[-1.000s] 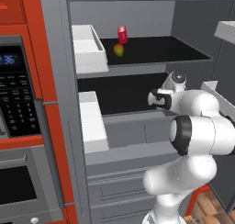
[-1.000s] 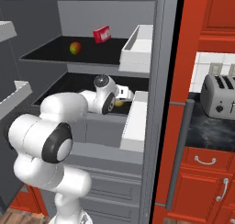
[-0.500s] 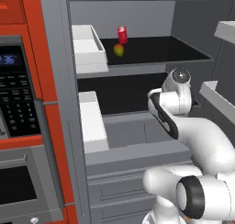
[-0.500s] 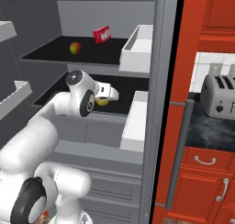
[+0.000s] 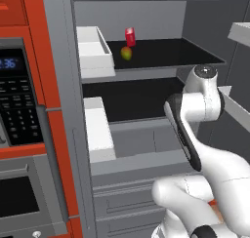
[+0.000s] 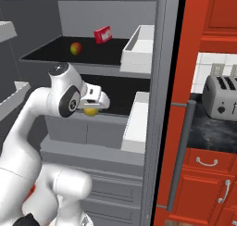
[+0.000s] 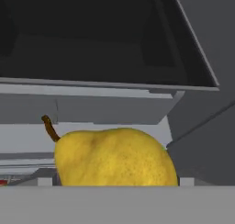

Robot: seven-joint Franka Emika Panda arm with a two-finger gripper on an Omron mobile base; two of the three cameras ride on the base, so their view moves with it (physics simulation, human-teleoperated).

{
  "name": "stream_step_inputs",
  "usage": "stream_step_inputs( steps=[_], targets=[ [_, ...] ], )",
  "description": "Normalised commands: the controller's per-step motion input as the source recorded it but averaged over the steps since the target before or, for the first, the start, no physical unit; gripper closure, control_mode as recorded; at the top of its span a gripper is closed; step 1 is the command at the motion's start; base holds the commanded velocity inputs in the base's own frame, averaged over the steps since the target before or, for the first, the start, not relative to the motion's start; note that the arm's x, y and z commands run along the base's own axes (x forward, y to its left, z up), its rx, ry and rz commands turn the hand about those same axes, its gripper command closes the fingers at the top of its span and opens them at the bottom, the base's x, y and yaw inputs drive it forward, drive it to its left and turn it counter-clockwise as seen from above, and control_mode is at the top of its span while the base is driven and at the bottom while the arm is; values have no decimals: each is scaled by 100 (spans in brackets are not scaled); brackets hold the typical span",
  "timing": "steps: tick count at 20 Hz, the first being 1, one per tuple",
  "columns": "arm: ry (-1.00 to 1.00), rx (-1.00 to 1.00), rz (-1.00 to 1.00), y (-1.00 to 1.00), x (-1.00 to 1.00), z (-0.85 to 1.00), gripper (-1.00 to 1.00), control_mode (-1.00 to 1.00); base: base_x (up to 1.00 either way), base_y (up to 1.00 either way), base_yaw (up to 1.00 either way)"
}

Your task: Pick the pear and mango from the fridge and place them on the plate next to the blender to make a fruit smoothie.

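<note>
My gripper (image 6: 94, 106) is shut on the pear (image 6: 91, 111), a yellow fruit held in the air just in front of the fridge's (image 6: 157, 58) lower black shelf. In the hand view the pear (image 7: 114, 156) sits close up at the bottom, brown stem to the left, hiding the fingertips. The mango (image 5: 126, 53) lies on the upper black shelf beside a red box (image 5: 130, 37); from the right the mango (image 6: 76, 48) is left of the box (image 6: 103, 34). In the left base view my own arm hides the gripper. The plate and the blender are out of view.
White bins (image 5: 95, 54) sit at the shelf ends, the lower one (image 6: 135, 121) close to my hand. Grey drawers (image 5: 141, 134) lie below the lower shelf. Door shelves (image 6: 10, 30) jut out on the far side. An oven keypad (image 5: 19, 110) and a toaster (image 6: 221, 96) flank the fridge (image 5: 58, 47).
The hand has drawn back out of the lower shelf with the pear in it, moving outward and slightly down. The arm's elbow has swung down and back from the shelves.
</note>
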Motion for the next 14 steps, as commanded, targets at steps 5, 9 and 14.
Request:
stream_step_inputs(
  steps=[5, 9, 14],
  targets=[
    [4, 2, 0, 13, -100, -17, 100, -100, 0, 0, 0],
    [3, 2, 0, 26, -86, -3, 100, -100, 0, 0, 0],
    [6, 0, 0, 44, -78, 0, 100, -100, 0, 0, 0]
  ],
)
